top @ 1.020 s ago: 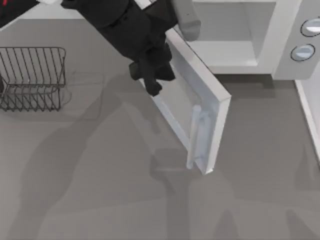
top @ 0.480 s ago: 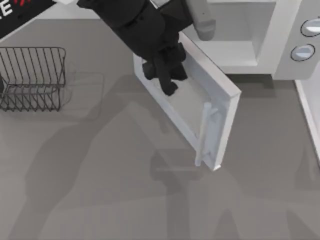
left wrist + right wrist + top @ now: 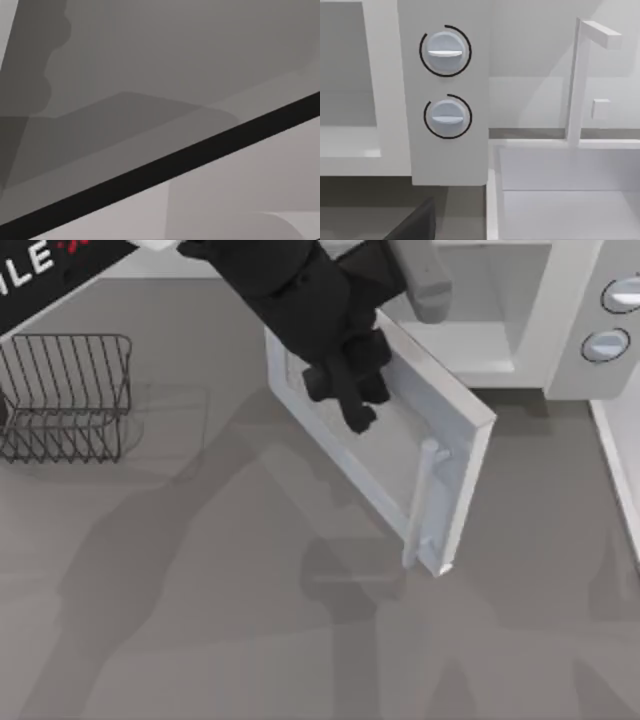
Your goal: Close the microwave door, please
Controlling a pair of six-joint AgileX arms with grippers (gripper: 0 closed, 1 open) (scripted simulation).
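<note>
The left tool (image 3: 355, 405) – whether released or clenched, I cannot tell – presses against the flat white windowed microwave door (image 3: 400, 455), half-open from the white boxy microwave (image 3: 560, 330).

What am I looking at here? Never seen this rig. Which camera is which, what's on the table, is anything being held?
It is a simulated pair of AgileX arms at a grey table. The top view looks down at a slant. There the left gripper, black, presses against the outer face of the microwave door, which stands partly open from the microwave. It grasps nothing. A dark wire rack sits at the table's left.

The left wrist view is that arm's own camera, very close to grey surfaces crossed by a black band; I cannot tell what they are. The right wrist view faces the microwave's two knobs, with a white sink and faucet beside them.
</note>
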